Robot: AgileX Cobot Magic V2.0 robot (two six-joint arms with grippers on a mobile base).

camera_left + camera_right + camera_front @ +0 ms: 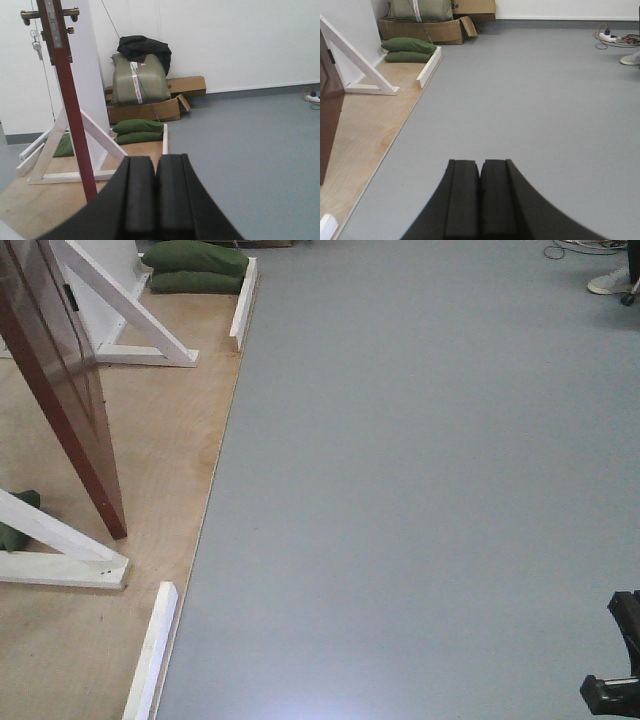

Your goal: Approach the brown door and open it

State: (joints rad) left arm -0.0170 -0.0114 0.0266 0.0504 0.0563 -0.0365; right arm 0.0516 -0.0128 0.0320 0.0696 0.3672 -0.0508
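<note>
The brown door stands at the far left on the plywood platform, swung out from its white frame. In the left wrist view I see its edge head-on, with the steel latch plate, brass lever handles on both sides and keys hanging to the left. It also shows at the left edge of the right wrist view. My left gripper is shut and empty, well short of the door. My right gripper is shut and empty over the grey floor.
White frame beams brace the door frame, and low white strips edge the plywood platform. Green sandbags, cardboard boxes and an olive bag stand by the far wall. A power strip and a shoe lie at right.
</note>
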